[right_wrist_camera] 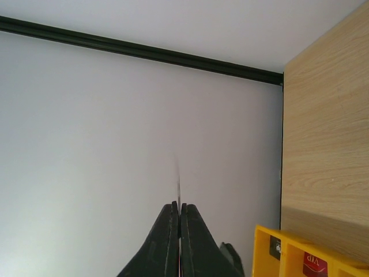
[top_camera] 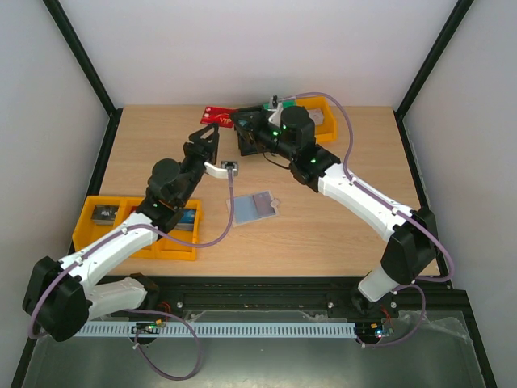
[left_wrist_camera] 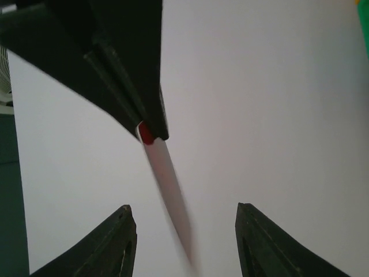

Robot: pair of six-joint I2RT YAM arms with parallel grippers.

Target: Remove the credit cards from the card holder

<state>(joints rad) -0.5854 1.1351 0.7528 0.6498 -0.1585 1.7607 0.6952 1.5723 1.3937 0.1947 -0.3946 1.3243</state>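
- We see the red plastic card with white "VIP" lettering (top_camera: 216, 115) out of the holder. It is held up over the far edge of the wooden desk (top_camera: 323, 234).
- The right gripper (right_wrist_camera: 179, 206) is clenched on a thin card that its own camera shows only as an edge-on line. From above, the red card juts out to the left of that wrist, so we judge this is the card it grips.
- The left gripper (top_camera: 206, 133) is released, its fingers partly open, and its tips are just beside the card's near long edge.
- In the left wrist view, the card's pale edge, red at the top, slants down the gap between the two fingers and touches neither.
- The card's faces look turned toward the two fingers, so closing them would pinch it flat. The left arm is the free one and close enough to take it.
- Seen from above, the card's long axis runs roughly left to right, tilted slightly.
- The small blue-grey folding card holder (top_camera: 253, 206) lies open on the desk, well apart from both grippers and nearer the arm bases. We cannot tell whether anything remains inside.
- We cannot pick out the dark grey card with confidence.
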